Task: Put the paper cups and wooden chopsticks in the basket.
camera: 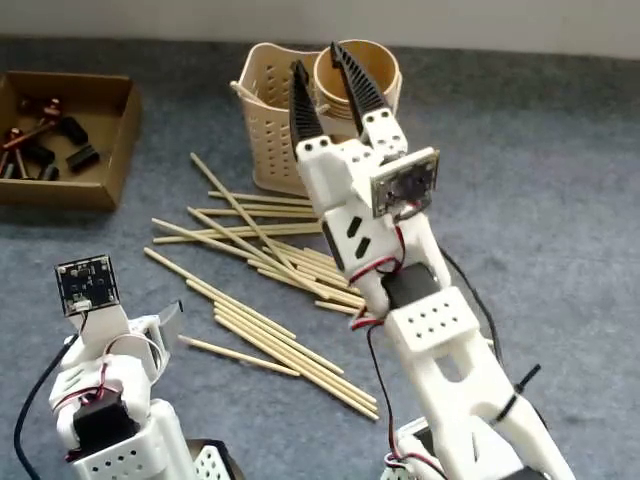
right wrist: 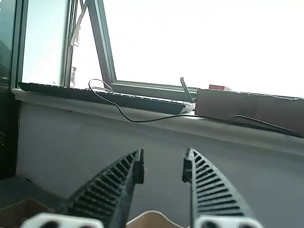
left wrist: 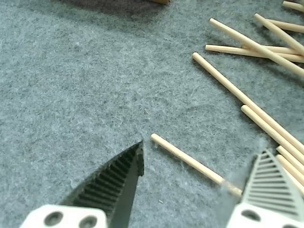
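Tool on the left, jaws apart, is poised astride one chopstick on the surface; closing is judged next. Right tool is held open above the basket, a paper cup inside.

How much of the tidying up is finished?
Done: a paper cup sits in the basket, with the open right gripper above it. In hand: nothing; the left gripper is open, low over one chopstick. Left: the chopsticks lie scattered on the mat.
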Action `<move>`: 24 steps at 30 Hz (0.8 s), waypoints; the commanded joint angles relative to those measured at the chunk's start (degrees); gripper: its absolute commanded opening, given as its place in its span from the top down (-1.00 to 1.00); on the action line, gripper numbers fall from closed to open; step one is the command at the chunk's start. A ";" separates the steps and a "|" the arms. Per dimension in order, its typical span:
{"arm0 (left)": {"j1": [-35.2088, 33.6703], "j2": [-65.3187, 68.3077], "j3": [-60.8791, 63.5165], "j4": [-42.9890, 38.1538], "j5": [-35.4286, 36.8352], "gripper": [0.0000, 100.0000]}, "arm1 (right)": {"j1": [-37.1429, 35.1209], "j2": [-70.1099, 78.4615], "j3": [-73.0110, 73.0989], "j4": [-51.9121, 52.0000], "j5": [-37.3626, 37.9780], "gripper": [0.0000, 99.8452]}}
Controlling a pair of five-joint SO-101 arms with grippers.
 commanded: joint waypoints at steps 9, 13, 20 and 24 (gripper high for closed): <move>-0.31 -0.48 -0.22 -0.26 -0.26 0.34 | -0.66 -23.96 12.79 19.47 0.26 0.94; -0.31 -0.48 -0.22 -0.26 -0.26 0.34 | -0.66 -32.92 20.88 23.08 0.26 0.99; -0.31 -0.48 -0.22 -0.26 -0.26 0.34 | 1.54 -46.64 31.43 29.85 0.26 0.99; -0.13 -0.48 -0.04 -1.41 -0.26 0.41 | 4.88 -53.23 35.38 36.18 0.26 0.99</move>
